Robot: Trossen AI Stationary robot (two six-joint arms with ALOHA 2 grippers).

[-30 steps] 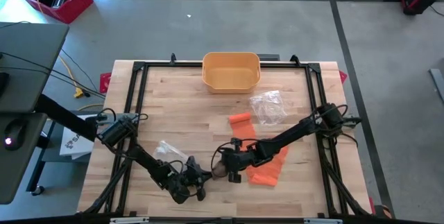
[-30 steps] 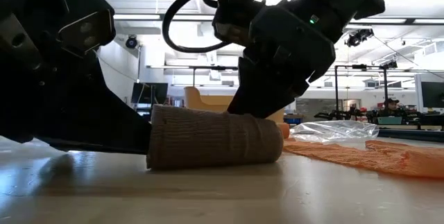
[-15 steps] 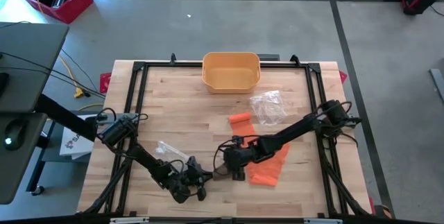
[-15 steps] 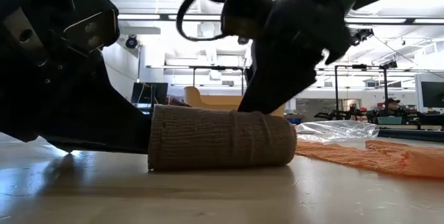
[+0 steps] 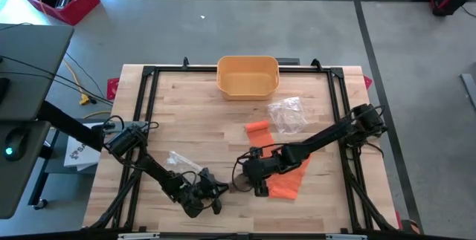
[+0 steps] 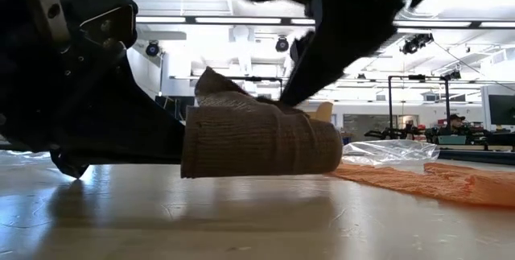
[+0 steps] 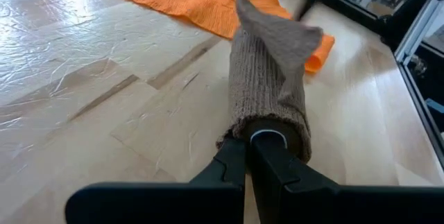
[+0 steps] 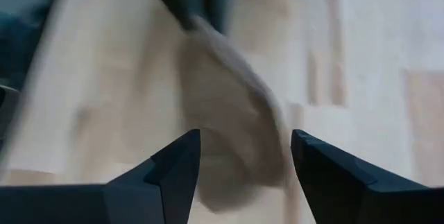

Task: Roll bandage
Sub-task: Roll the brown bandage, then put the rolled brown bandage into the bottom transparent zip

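The tan bandage roll (image 6: 259, 141) was near the front of the desk (image 5: 201, 114), between my two arms, its axis running from the left end effector (image 7: 248, 156) toward the right one. My left end effector was pressed together on the near rim of the roll's core; in the left wrist view its fingers met right at the open end. Half a second earlier the roll had looked smooth and closed in the low view. Now a loose tail of the wrap (image 7: 277, 30) stood up off the top of it, a peaked flap, and the roll had risen slightly off the desk. My right end effector (image 8: 244, 156) had lifted in that same interval: it hung above the roll with its fingers spread wide and nothing between them.

I took that to mean the last turn had not been tucked, or that my right arm had pulled it free as it came away. The rolling was close to done, but the flap needed to be laid down and pressed before I could call it finished.

The orange bandage (image 5: 286, 180) lay spread on the desk just to the right, untouched, with the plastic wrapper (image 5: 287, 114) and yellow bin (image 5: 248, 76) farther back.
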